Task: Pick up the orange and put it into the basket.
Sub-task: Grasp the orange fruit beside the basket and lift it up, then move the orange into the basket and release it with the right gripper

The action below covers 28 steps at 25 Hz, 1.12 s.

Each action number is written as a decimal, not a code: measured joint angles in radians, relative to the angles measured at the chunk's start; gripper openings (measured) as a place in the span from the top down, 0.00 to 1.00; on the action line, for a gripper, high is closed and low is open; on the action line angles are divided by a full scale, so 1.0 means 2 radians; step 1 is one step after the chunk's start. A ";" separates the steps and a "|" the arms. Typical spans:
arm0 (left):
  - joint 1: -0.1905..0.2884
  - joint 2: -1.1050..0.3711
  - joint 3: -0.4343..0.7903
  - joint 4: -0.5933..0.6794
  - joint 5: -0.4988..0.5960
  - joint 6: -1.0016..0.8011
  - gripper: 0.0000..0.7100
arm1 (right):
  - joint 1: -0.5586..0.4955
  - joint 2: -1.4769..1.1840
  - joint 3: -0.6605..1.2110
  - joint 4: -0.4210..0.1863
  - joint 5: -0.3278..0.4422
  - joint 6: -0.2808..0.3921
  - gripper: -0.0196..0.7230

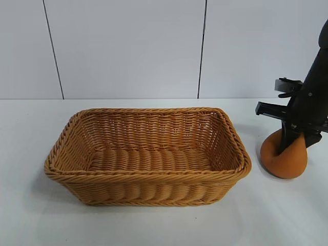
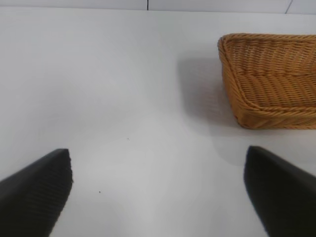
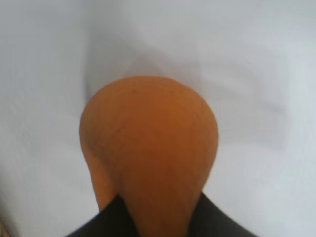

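Exterior view, right end effector (image 1: 292, 146) pinching orange (image 1: 285, 160) just beside basket's (image 1: 148, 177) right rim, left end effector (image 2: 158, 192) out of view.

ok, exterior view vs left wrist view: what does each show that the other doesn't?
Only the exterior view: the dull brownish-orange rounded orange on the table right of the basket, squeezed out of shape by the right gripper, which comes down from above with its black fingers clamped on it; also the basket's empty inside.

Only the left wrist view: the left gripper, fingers spread wide over bare table, away from the basket.

Both: the tan-orange rectangular woven wicker basket and the white table.
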<state>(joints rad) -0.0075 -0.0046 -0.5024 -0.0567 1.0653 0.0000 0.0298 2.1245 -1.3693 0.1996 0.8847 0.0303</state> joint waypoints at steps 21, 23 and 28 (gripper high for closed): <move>0.000 0.000 0.000 0.000 0.000 0.000 0.05 | 0.000 -0.216 0.003 0.034 0.041 -0.028 0.90; 0.000 0.000 0.000 0.000 0.000 0.000 0.05 | 0.002 -0.227 0.003 0.056 0.041 -0.039 0.90; 0.000 0.000 0.000 0.000 0.000 0.000 0.05 | 0.055 -0.231 0.003 0.066 0.038 -0.046 0.90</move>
<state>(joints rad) -0.0075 -0.0046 -0.5024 -0.0567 1.0653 0.0000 0.1402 1.6619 -1.3643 0.3318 0.9604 -0.0619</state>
